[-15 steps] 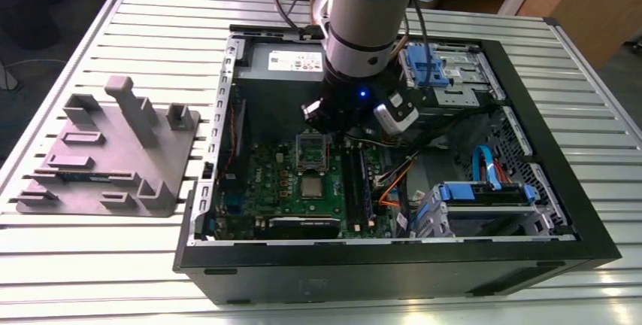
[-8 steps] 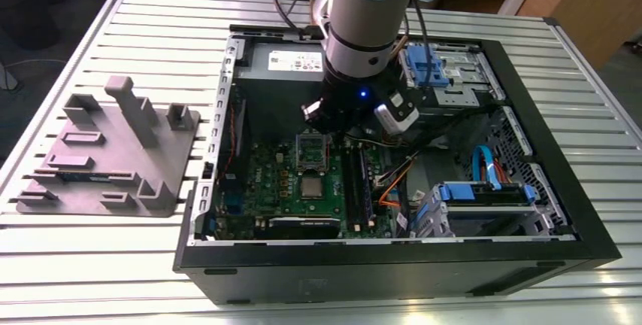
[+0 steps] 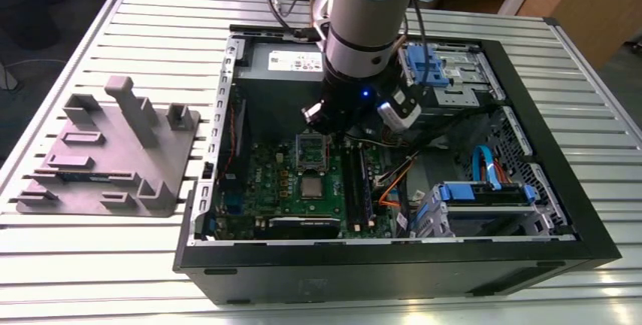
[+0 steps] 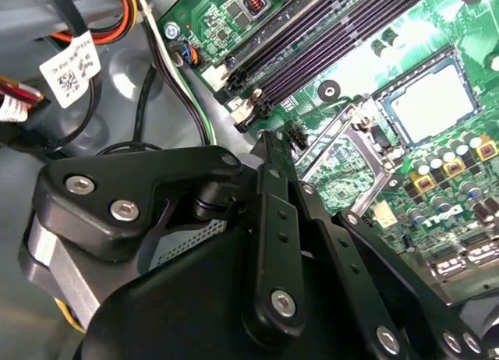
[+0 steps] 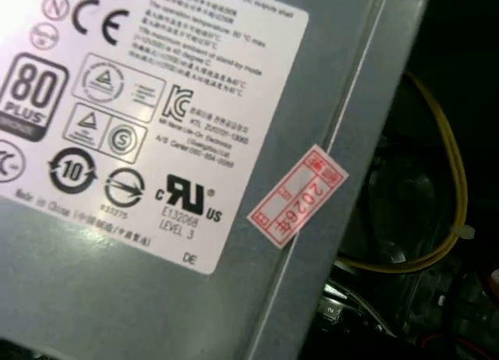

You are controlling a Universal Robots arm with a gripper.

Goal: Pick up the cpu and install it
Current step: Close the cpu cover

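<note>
One cpu (image 3: 313, 186) to deal with: a small silver-topped square that looks seated in the motherboard (image 3: 263, 171) socket inside the open pc case (image 3: 401, 268). In the exterior view the hinged retention frame (image 3: 311, 150) stands flipped up at the cpu's 12 o'clock. The gripper (image 3: 334, 126) hangs just over that frame, also about 12 o'clock of the cpu and apart from it. The gripper is clenched, and I see no part in it. The memory slots (image 3: 357, 182) run just beside the cpu at its 3 o'clock. The grey plastic tray (image 3: 110, 152) sits at 9 o'clock of the case, close beside it. The power supply (image 5: 257, 274), a grey box with a white label, is at the gripper's 11 o'clock in the exterior view. Handling call: the chip should be light, thin and rigid, and its smooth metal lid is probably slippery. The underside contacts and socket pins are the fragile bit. Grip on two opposite edges only, keep it flat, and avoid sideways drag or pressing down in the socket.
</note>
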